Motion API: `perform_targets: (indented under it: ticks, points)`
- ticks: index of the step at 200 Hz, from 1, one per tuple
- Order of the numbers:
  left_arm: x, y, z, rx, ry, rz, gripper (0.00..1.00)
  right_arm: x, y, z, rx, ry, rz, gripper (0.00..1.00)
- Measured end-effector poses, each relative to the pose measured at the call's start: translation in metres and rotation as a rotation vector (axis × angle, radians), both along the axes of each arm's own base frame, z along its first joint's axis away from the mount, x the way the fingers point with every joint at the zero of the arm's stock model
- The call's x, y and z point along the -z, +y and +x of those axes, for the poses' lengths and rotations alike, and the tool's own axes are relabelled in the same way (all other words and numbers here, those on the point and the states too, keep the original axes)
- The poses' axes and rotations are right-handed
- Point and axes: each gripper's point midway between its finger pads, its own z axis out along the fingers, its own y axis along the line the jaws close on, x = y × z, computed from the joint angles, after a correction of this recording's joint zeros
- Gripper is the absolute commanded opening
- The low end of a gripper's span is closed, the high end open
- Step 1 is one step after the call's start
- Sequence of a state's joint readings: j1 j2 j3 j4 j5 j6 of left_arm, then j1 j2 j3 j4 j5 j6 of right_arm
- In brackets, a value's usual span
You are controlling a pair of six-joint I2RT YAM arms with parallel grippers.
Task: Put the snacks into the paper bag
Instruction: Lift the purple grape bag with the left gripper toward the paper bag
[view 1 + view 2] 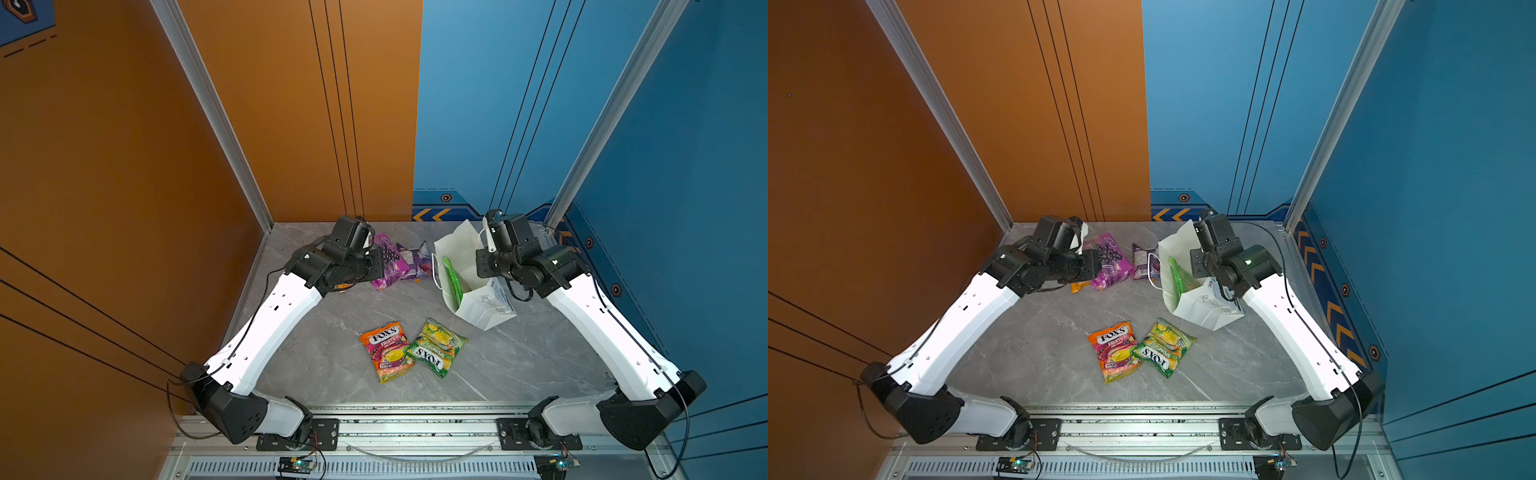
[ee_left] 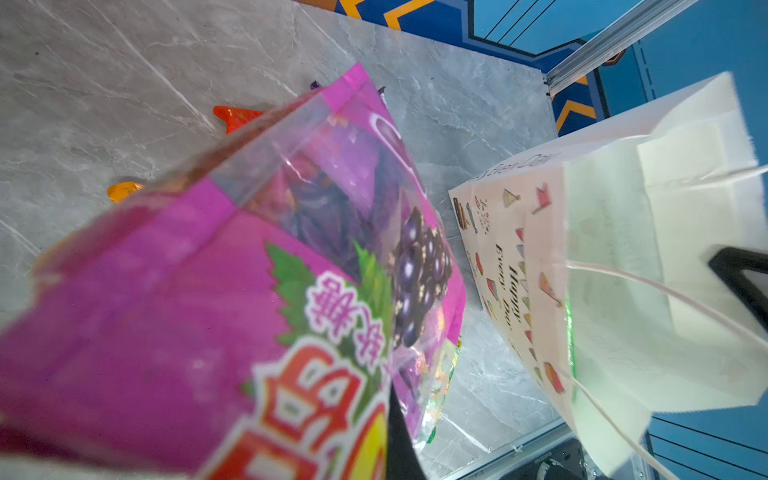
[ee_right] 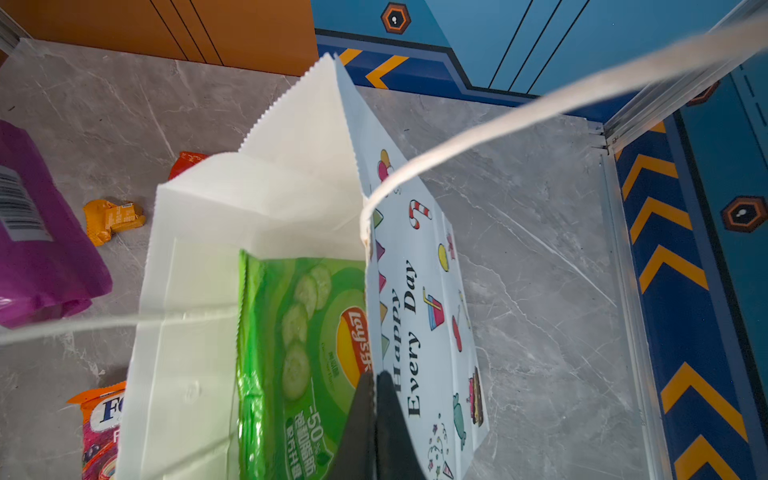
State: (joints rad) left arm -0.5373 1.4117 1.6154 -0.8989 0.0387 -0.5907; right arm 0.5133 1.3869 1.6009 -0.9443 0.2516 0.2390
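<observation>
Orange FOX'S bag [image 1: 386, 351] + green FOX'S bag [image 1: 436, 347] nearest us, touching, loose.
Further back we see right gripper [image 3: 374, 376] clamped tight on wall of standing paper bag [image 1: 482, 309], Lay's bag [image 1: 453, 274] inside. Left gripper [image 2: 395, 399] is pinched closed on purple grape packet [image 1: 388, 266]. 2nd purple packet [image 1: 415, 262] lies btwn it & paper bag.

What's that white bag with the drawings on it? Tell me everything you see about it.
The paper bag is tall, white, thin-looking paper with a zigzag-cut rim, white cord handles and "Happy Every Day" printed among small colourful party drawings. It stands mouth-open on the grey marble-look table, right of centre toward the back. A green Lay's chip bag stands inside. The right gripper is shut on the rim of its printed wall.
</observation>
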Motion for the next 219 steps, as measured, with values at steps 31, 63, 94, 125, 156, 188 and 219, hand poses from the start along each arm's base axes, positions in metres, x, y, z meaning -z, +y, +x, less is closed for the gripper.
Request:
perform_targets:
  ticks: [31,63,94,125,156,188,219]
  points:
    - [-0.015,0.006,-0.001,-0.011,-0.011,-0.007,0.00,0.000,0.002,0.004,0.000,0.001,-0.026,0.00]
    - [-0.023,0.016,-0.004,-0.031,-0.004,-0.002,0.00,0.003,0.005,0.006,-0.003,0.003,-0.065,0.00]
    - [-0.039,0.026,-0.004,-0.058,-0.019,-0.011,0.00,0.001,0.015,0.000,-0.041,-0.001,-0.093,0.00]
    - [-0.072,0.038,0.001,-0.092,-0.075,-0.040,0.00,-0.005,0.023,0.000,-0.059,-0.014,-0.106,0.00]
    - [-0.099,0.037,0.010,-0.100,-0.126,-0.073,0.00,-0.001,0.026,0.005,-0.061,-0.008,-0.127,0.00]
    - [-0.105,0.026,0.023,-0.104,-0.112,-0.114,0.00,0.001,0.038,0.010,-0.079,-0.003,-0.138,0.00]
    - [-0.109,0.015,0.035,-0.104,-0.099,-0.143,0.00,0.001,0.047,0.013,-0.094,-0.005,-0.141,0.00]
